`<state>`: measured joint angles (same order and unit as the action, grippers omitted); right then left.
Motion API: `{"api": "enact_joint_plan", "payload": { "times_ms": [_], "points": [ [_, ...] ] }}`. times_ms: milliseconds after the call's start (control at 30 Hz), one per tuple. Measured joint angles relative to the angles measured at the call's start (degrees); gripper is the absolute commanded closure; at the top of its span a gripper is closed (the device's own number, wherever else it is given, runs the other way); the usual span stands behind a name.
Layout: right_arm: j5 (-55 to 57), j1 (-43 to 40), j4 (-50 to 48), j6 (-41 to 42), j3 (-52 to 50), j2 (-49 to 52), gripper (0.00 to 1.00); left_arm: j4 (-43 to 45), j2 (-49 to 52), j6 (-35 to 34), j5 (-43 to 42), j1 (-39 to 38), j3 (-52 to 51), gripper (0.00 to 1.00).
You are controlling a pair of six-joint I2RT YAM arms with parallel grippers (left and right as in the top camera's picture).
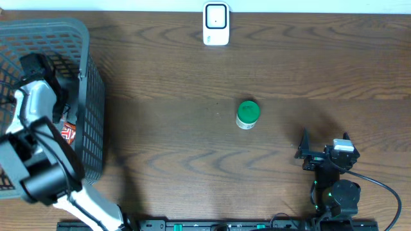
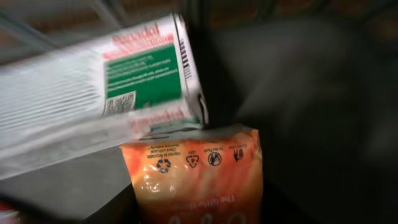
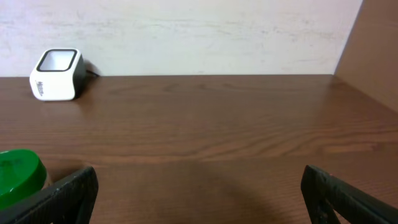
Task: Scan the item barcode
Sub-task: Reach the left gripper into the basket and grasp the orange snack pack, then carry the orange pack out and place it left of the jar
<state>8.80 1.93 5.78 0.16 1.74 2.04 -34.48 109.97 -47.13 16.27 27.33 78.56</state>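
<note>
Left pincer — inside the grey basket at the left end of the tabletop; its jaws are partly open. Its camera shows a white-and-green box, blurred and tilted, with a barcode along one edge, above an orange bag. Right pincer — jaws wide apart, holding nothing, near the front edge. A green-lidded jar stands mid-tabletop. The white scanner sits at the far edge.

Left arm is built from white shells with black joint housings. Right arm is finished all black; a pale grey block is mounted on top, a green LED is lit, a black cable is looped alongside. Right gripper fingers are seen as matte black wedges
</note>
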Motion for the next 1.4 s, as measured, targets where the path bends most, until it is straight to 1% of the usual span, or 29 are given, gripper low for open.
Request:
{"api": "enact_joint_plan", "payload": {
  "times_ms": [167, 367, 467, 633, 667, 700, 833, 933, 967, 1100, 1200, 1300, 1400],
  "points": [
    [0.0, 0.0, 0.0, 0.0, 0.0, 0.0, 0.01, -3.06, -11.19, 2.08, 0.26, 0.04, -0.13, 0.52],
    [0.0, 0.0, 0.0, -0.02, 0.0, 0.0, 0.01, -9.01, -25.03, 2.67, -0.61, 0.11, -0.11, 0.52],
    [0.0, 0.0, 0.0, 0.0, 0.0, 0.0, 0.01, -11.78, -31.19, 3.02, -3.96, 0.22, -0.11, 0.52],
    [-0.02, 0.0, 0.0, -0.02, 0.0, 0.0, 0.01, -13.62, -41.42, 4.7, -13.55, -0.59, -0.11, 0.52],
    [0.0, 0.0, 0.0, -0.02, 0.0, 0.0, 0.01, -13.94, -43.17, 4.98, -15.17, -1.29, -0.11, 0.51],
    [0.0, 0.0, 0.0, -0.02, 0.0, 0.0, 0.01, -14.43, -45.03, 5.2, -16.87, -2.29, -0.11, 0.47],
    [0.0, 0.0, 0.0, -0.02, 0.0, 0.0, 0.01, -15.5, -50.88, 5.44, -23.04, -8.07, -0.11, 0.46],
    [0.0, 0.0, 0.0, -0.02, 0.0, 0.0, 0.01, -16.13, -53.05, 5.46, -26.36, -13.35, -0.11, 0.46],
    [0.0, 0.0, 0.0, -0.02, 0.0, 0.0, 0.01, -16.37, -53.55, 5.49, -27.89, -16.06, -0.11, 0.46],
    [0.0, 0.0, 0.02, -0.02, 0.0, 0.0, 0.01, -17.75, -53.07, 5.64, -29.77, -26.16, -0.13, 0.46],
    [0.0, 0.0, 0.0, 0.0, 0.0, 0.0, 0.01, -19.15, -51.45, 5.64, -29.27, -33.57, -0.57, 0.46],
    [0.0, 0.0, 0.0, -0.02, 0.0, 0.0, 0.01, -19.32, -48.7, 5.62, -26.6, -40.89, -2.32, 0.46],
    [0.0, 0.0, 0.0, -0.02, 0.0, 0.0, 0.01, -19.32, -43.91, 5.25, -22.8, -47.5, -4.66, 0.46]
  ]
}}
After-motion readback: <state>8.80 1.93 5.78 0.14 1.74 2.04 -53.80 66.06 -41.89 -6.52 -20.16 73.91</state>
